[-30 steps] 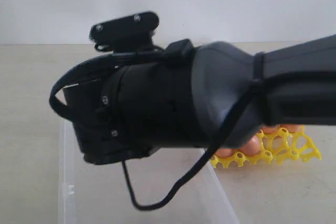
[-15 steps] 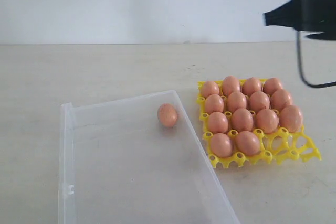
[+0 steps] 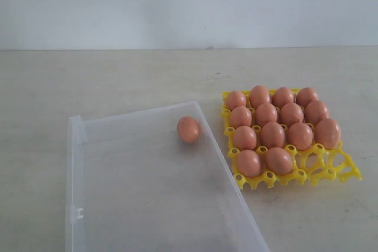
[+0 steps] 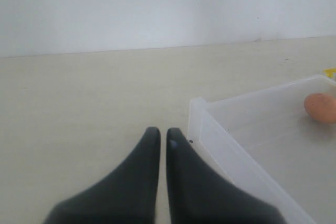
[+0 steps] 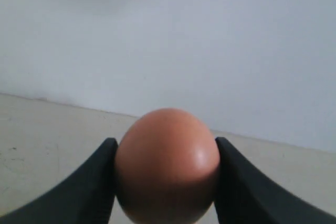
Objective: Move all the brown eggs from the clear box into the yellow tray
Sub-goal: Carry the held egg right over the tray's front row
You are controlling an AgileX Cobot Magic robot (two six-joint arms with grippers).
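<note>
Lower egg (image 5: 167, 166), pinched in right gripper (image 5: 165, 145), straight and gently into an empty corner cup of tray (image 3: 342, 174) (left gripper (image 4: 159, 136) pressed together beside box (image 3: 75, 146)); then fetch last egg (image 3: 188, 129), lying in box near tray.

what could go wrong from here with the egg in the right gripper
The right gripper pinches the smooth orange-brown egg only by its sides; it could slip or crack.
The bright yellow lattice tray has just two free cups, at its near right corner, beside seated eggs; a misaimed descent could knock them.
The lone egg in the clear plastic box lies loose and may roll.
</note>
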